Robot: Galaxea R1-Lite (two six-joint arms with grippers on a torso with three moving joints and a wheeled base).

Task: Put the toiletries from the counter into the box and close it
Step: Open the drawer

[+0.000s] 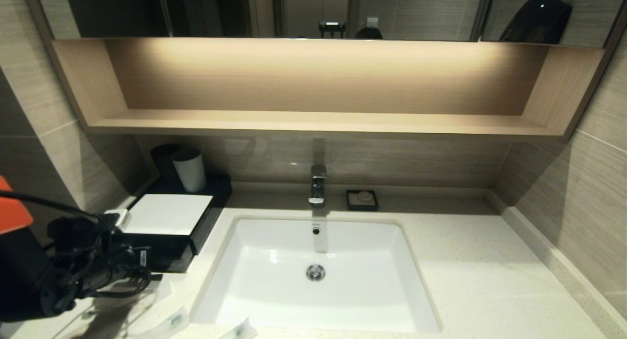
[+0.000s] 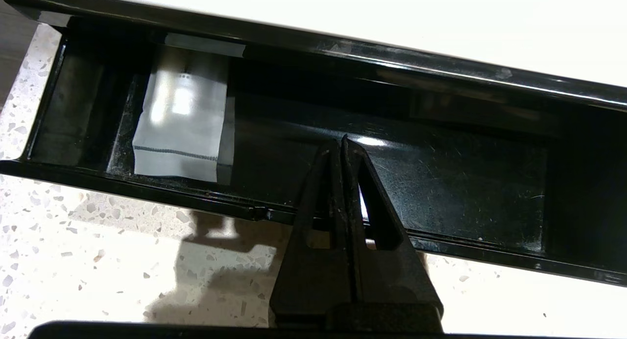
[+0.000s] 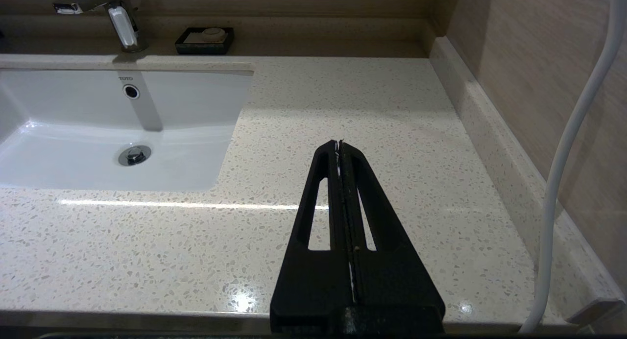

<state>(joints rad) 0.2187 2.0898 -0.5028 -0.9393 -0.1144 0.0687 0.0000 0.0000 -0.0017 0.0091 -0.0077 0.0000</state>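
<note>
The black box with a white top (image 1: 169, 214) stands on the counter (image 1: 480, 280) left of the basin, its front drawer (image 2: 465, 182) pulled out. One plastic-wrapped packet (image 2: 181, 118) lies in the drawer's end compartment; the rest of the drawer floor is bare. My left gripper (image 2: 341, 141) is shut with nothing seen between its fingers, tips just over the drawer's front rim above the floor. Two more packets lie at the counter's front edge, one (image 1: 174, 321) beside my left arm and another (image 1: 241, 329) before the basin. My right gripper (image 3: 339, 143) is shut and empty, well above the counter right of the basin.
The white basin (image 1: 274, 300) fills the middle of the counter, with a faucet (image 1: 317, 184) and a small black soap dish (image 1: 362, 200) behind it. A black and a white cup (image 1: 188, 170) stand behind the box. A white cable (image 3: 568, 148) hangs by the right wall.
</note>
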